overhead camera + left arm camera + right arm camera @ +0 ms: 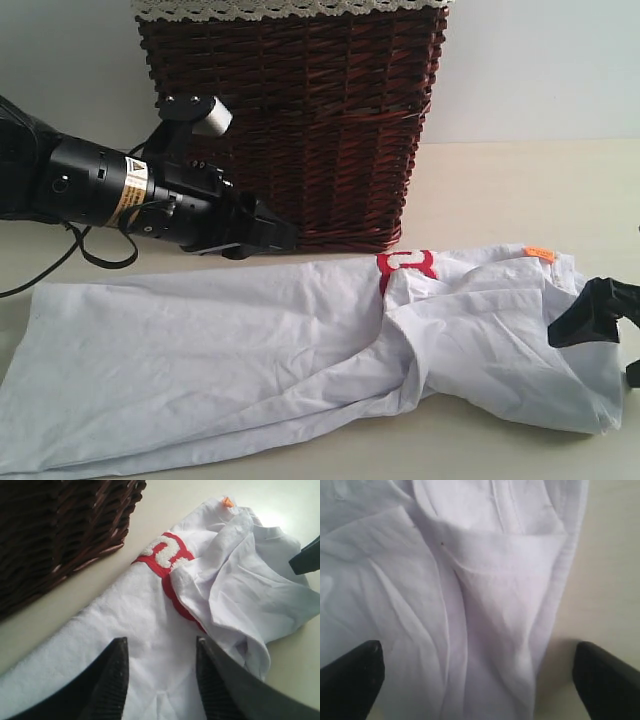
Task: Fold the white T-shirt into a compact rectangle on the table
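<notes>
The white T-shirt (250, 350) lies crumpled across the table (520, 190), long and partly folded over itself, with a bit of red-and-white lettering (405, 263) showing at its far edge. My left gripper (275, 238) hangs open well above the shirt's far edge, in front of the basket; in the left wrist view its jaws (160, 647) stand apart over white cloth (145, 625). My right gripper (590, 310) is open over the shirt's right end. The right wrist view shows its fingers (355, 675) spread wide across a hemmed fold (490, 630).
A dark red wicker basket (300, 120) with a lace-trimmed liner (290, 8) stands at the back, close behind the left gripper. An orange tag (540, 253) marks the shirt's right far corner. Bare table lies right of the basket and along the front edge.
</notes>
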